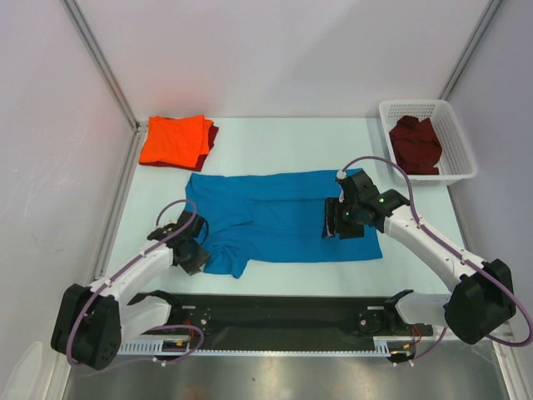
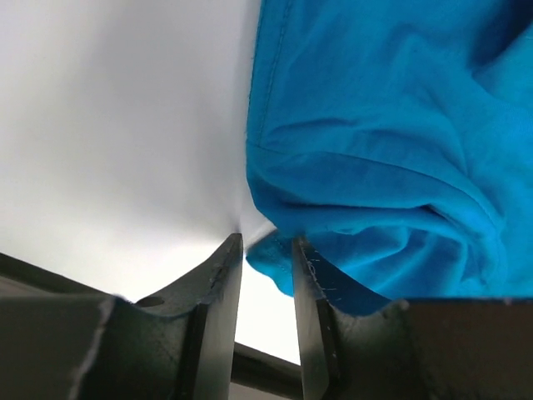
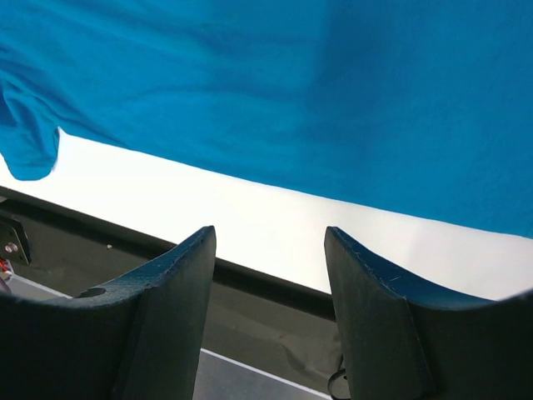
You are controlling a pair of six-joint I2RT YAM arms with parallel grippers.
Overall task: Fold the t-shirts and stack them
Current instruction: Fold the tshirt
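Observation:
A bright blue t-shirt (image 1: 283,221) lies spread flat across the middle of the table. My left gripper (image 1: 193,254) is low at the shirt's near left sleeve. In the left wrist view the gripper (image 2: 266,242) stands narrowly open, with the rumpled blue sleeve edge (image 2: 271,250) between the fingertips. My right gripper (image 1: 350,218) hovers over the shirt's right part. In the right wrist view the gripper (image 3: 271,233) is open and empty, and the blue cloth (image 3: 291,83) lies beyond its fingertips. A folded orange t-shirt (image 1: 175,140) lies on a maroon one (image 1: 211,133) at the back left.
A white lattice basket (image 1: 456,133) at the back right holds a crumpled maroon t-shirt (image 1: 415,143). A black rail (image 1: 275,312) runs along the table's near edge. Grey walls close in on the left, back and right.

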